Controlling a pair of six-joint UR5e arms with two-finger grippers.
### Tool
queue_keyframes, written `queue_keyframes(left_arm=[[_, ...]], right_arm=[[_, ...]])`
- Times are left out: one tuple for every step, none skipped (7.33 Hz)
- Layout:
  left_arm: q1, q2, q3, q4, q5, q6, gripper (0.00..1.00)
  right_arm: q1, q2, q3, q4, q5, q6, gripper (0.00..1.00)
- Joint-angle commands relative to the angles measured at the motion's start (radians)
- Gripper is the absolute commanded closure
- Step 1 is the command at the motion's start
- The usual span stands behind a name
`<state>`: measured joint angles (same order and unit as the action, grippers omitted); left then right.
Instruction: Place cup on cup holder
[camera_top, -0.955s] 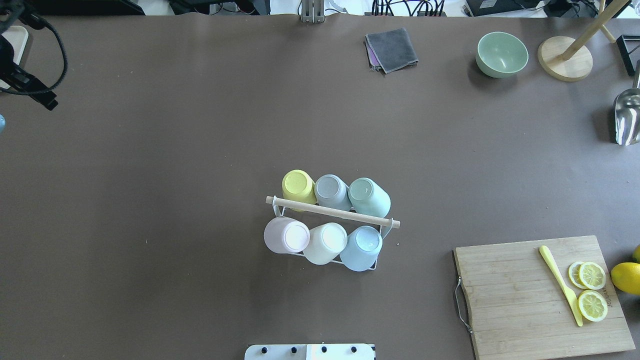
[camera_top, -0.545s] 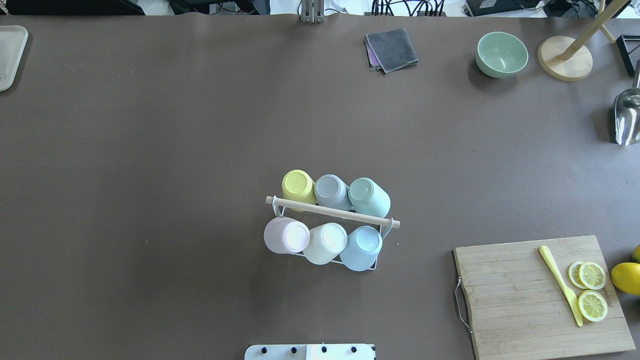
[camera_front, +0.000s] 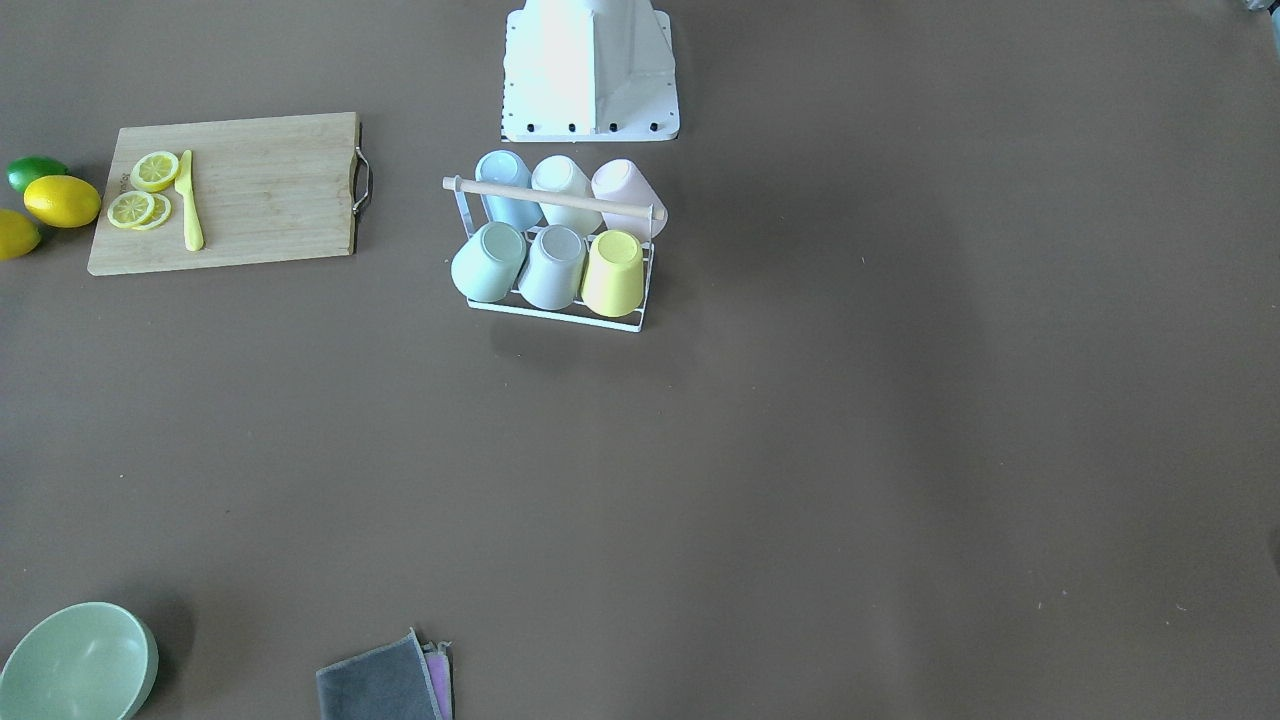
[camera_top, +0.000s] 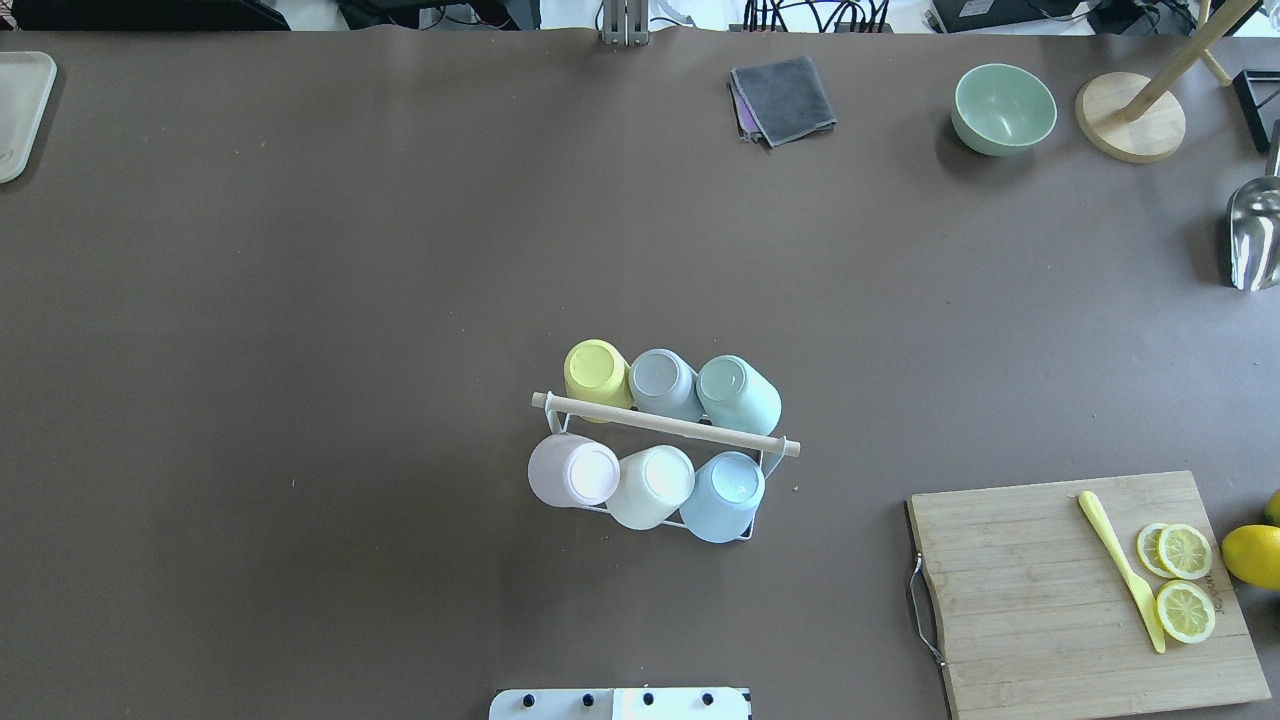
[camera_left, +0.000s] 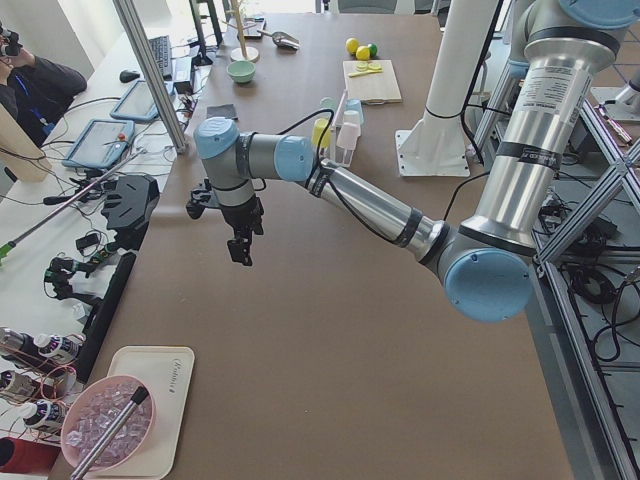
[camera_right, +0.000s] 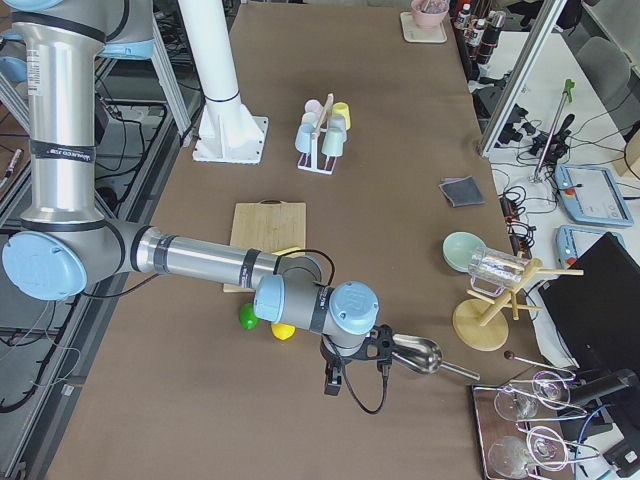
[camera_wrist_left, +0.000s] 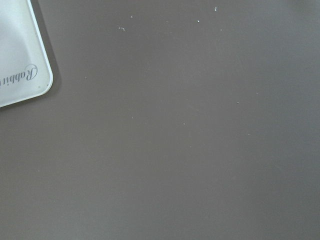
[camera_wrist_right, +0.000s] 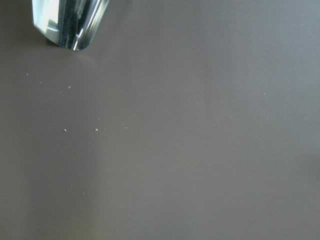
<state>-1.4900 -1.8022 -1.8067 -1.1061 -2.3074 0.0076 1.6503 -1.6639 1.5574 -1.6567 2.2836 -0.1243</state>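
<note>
Cups (camera_top: 655, 487) on cup holder (camera_top: 665, 425) — table (camera_top: 300, 350) centre

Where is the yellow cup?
In the overhead view, the yellow cup sits on the rack, at the left end of its far row, beside the grey cup.

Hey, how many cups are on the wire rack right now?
6, all on the cup holder: yellow cup, grey cup, mint cup in the row farther from the robot; pink cup, white cup, blue cup nearer. None looks hidden.
</note>
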Motion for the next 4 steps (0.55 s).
queue_keyframes(left_arm=[[-0.027,0.087,-0.005,-0.021,-0.046,-0.001,0.02],[-0.027,0.109,0.0,-0.021,-0.043,0.002,0.02],[-0.027,0.128,-0.002,-0.041,-0.044,0.0,0.02],[-0.027,0.13,0.0,-0.076,-0.046,0.003,0.02]], right_arm=[[0.005,-0.056,0.097,-0.015,-0.039,-0.018,0.0],[0.002,-0.06,0.102,-0.015,-0.042,-0.018,0.0],[0.003,-0.059,0.107,-0.015,-0.03,-0.017,0.0],[0.003,-0.054,0.107,-0.014,-0.026,-0.017,0.0]])
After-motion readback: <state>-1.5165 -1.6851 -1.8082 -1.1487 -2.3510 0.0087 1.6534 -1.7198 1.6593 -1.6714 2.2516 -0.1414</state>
